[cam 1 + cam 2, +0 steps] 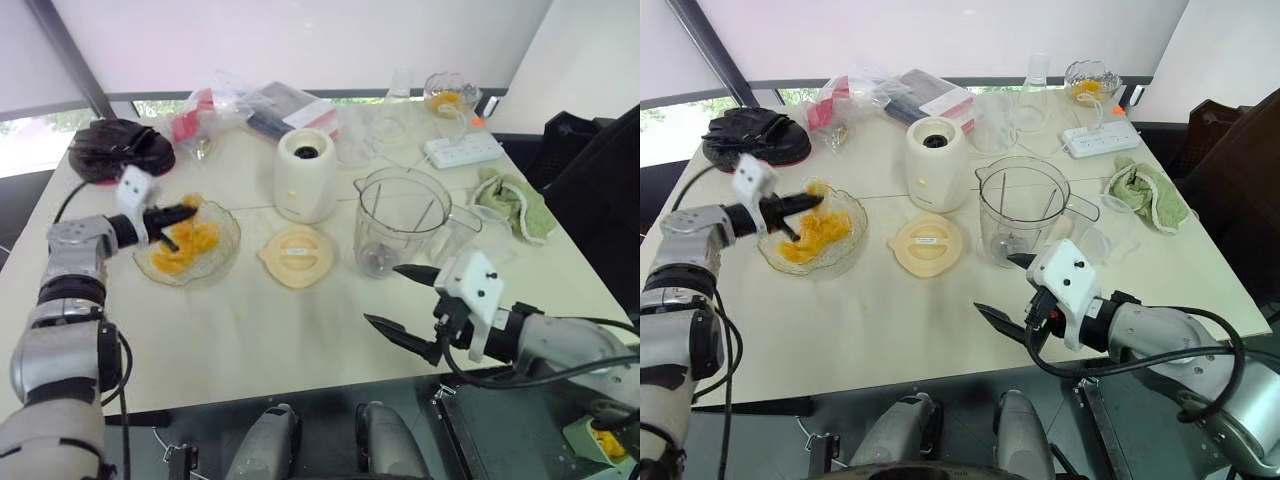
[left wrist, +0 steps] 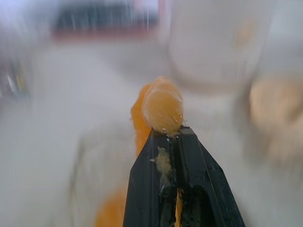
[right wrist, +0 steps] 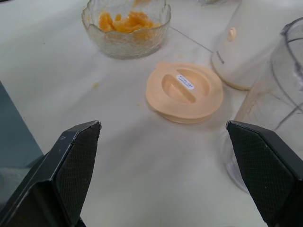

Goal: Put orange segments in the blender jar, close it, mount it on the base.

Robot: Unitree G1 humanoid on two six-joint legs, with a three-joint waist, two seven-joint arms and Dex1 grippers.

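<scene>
We see the left gripper held over the glass bowl at the left side of the table. Its two black fingers are pressed close together on an orange segment, which is pinched at their tips and sticks out past them. Pulp clings to the inner faces of the fingers. More orange segments lie heaped in the bowl below.

The right gripper hangs above the bare tabletop near the front edge. Its fingers are spread wide and hold nothing. They point toward the middle of the table, with the blender jar just beyond them.

The jar stands upright on the table, right of centre. It is uncovered, and we see no fruit in it. Its peach-coloured lid lies flat on the table between the bowl and the jar, touching neither. The cream blender base stands just behind the lid and to the left of the jar, with nothing mounted on it.

Farther back we note a white power strip, with a crumpled green cloth lying to the right of the jar. A small glass dish holding something orange sits at the far right corner. Plastic packets lie along the far edge, and a black bundle sits at the far left corner.
</scene>
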